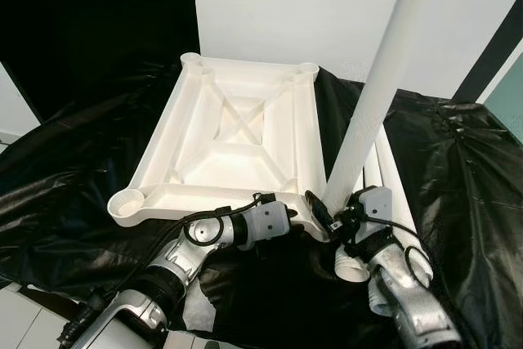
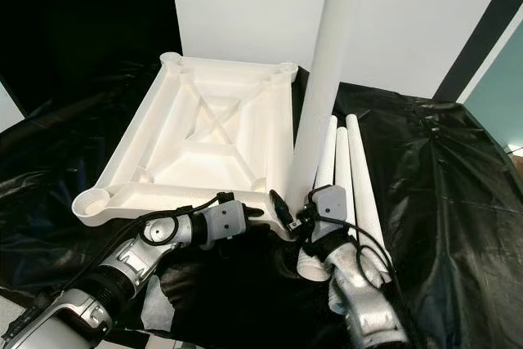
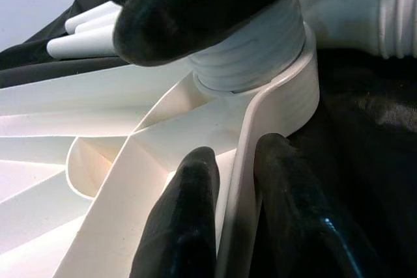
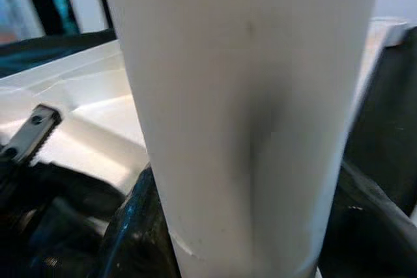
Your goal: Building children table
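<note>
An upright leg [image 1: 384, 79] stands in the overturned tabletop's [image 1: 229, 136] near right corner, spare legs [image 1: 392, 185] lying right.

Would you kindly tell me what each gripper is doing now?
Left gripper: shut on the tabletop rim.
Right gripper: shut on the upright table leg.

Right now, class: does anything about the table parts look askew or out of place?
No: the table leg in the right hand stands about upright in its corner socket.
</note>
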Available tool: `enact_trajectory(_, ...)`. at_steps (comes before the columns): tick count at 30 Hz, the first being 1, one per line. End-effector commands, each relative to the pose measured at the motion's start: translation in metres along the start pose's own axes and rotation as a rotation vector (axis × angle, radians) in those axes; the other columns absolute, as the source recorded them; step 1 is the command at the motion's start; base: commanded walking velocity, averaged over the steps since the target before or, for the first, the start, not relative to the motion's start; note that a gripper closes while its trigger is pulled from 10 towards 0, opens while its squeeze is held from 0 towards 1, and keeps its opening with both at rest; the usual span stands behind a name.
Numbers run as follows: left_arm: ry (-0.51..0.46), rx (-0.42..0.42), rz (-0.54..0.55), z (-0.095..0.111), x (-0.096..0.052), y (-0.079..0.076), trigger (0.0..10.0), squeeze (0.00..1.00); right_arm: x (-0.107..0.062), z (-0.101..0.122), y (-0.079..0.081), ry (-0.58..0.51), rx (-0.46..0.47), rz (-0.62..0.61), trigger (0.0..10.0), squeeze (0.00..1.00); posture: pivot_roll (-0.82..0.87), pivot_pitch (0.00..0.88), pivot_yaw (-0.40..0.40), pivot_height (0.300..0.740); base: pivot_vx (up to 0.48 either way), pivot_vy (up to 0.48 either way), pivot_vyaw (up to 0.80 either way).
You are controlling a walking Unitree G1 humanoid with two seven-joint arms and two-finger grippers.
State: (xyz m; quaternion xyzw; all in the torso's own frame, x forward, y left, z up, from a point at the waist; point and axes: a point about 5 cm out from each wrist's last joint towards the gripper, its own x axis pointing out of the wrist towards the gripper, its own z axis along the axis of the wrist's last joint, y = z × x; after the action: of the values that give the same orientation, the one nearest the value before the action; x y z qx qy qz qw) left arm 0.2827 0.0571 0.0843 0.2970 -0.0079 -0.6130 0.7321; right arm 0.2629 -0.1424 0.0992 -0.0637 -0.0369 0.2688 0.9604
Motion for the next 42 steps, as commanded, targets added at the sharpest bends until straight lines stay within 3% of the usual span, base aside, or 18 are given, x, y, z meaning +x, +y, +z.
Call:
enact_trajectory(1,0.076,-0.008,-0.234,-0.017,0.001,-0.034,10.0,0.00,-0.023,-0.021,-0.042,0.205,-0.104,-0.094,10.0,0.00,0.24,0.000,-0.078,0.740,0.000,0.000,0.00)
enact_trajectory(5,0.077,-0.008,-0.234,-0.017,0.001,-0.034,10.0,0.00,-0.024,-0.019,-0.049,0.202,-0.116,-0.099,10.0,0.00,0.24,0.000,-0.078,0.740,0.000,0.000,0.00)
enact_trajectory(6,0.077,-0.007,-0.234,-0.017,0.001,-0.034,10.0,0.00,-0.024,-0.014,-0.056,0.183,-0.116,-0.105,10.0,1.00,0.24,0.000,-0.080,0.740,0.000,0.000,0.00)
enact_trajectory(7,0.077,-0.006,-0.233,-0.017,0.001,-0.033,10.0,0.00,-0.021,-0.008,-0.062,0.162,-0.119,-0.111,10.0,1.00,0.24,0.000,-0.081,0.740,0.000,0.000,0.00)
enact_trajectory(12,0.075,-0.007,-0.232,-0.017,0.002,-0.033,10.0,0.00,-0.018,-0.008,-0.062,0.168,-0.110,-0.100,10.0,1.00,0.24,0.000,-0.084,0.740,0.000,0.000,0.00)
enact_trajectory(13,0.074,-0.009,-0.231,-0.017,0.002,-0.034,10.0,0.00,-0.017,-0.010,-0.058,0.187,-0.096,-0.063,10.0,0.00,0.24,0.000,-0.084,0.740,0.000,0.000,0.00)
enact_trajectory(17,0.074,-0.012,-0.230,-0.017,0.002,-0.034,10.0,0.00,-0.020,-0.015,-0.052,0.224,-0.067,0.038,10.0,0.00,0.24,0.000,-0.085,0.740,0.000,0.000,0.00)
enact_trajectory(23,0.075,-0.012,-0.231,-0.017,0.001,-0.035,10.0,0.00,-0.026,-0.015,-0.059,0.255,-0.061,0.131,10.0,0.00,0.24,0.000,-0.083,0.740,0.000,0.000,0.00)
enact_trajectory(24,0.076,-0.011,-0.231,-0.017,0.001,-0.035,10.0,0.00,-0.028,-0.014,-0.061,0.266,-0.059,0.175,0.2,0.00,0.24,0.000,-0.083,0.740,0.000,0.000,0.00)
enact_trajectory(29,0.076,-0.008,-0.228,-0.017,0.002,-0.032,10.0,0.00,-0.032,-0.010,-0.062,0.295,-0.029,0.287,0.0,0.00,0.24,0.000,-0.085,0.740,0.000,0.000,0.00)
enact_trajectory(35,0.076,-0.006,-0.224,-0.017,0.001,-0.032,10.0,0.00,-0.034,-0.013,-0.056,0.307,0.018,0.299,0.0,0.00,0.24,0.000,-0.087,0.740,0.000,0.000,0.00)
enact_trajectory(39,0.076,-0.006,-0.223,-0.017,0.001,-0.033,10.0,0.00,-0.032,-0.016,-0.048,0.267,0.034,0.240,0.0,0.00,0.24,0.000,-0.086,0.740,0.000,0.000,0.00)
enact_trajectory(40,0.076,-0.006,-0.222,-0.017,0.001,-0.032,10.0,0.00,-0.034,-0.020,-0.036,0.207,0.023,0.149,0.0,0.00,0.25,0.000,-0.093,0.740,0.000,0.000,0.00)
enact_trajectory(41,0.076,-0.006,-0.222,-0.017,0.001,-0.032,10.0,0.00,-0.034,-0.020,-0.036,0.207,0.023,0.149,0.0,0.00,0.25,0.000,-0.093,0.740,0.000,0.000,0.00)
enact_trajectory(42,0.077,-0.006,-0.219,-0.016,0.001,-0.032,10.0,0.00,-0.037,-0.021,-0.026,0.135,0.009,0.027,0.0,0.00,0.25,0.000,-0.096,0.740,0.000,0.000,0.00)
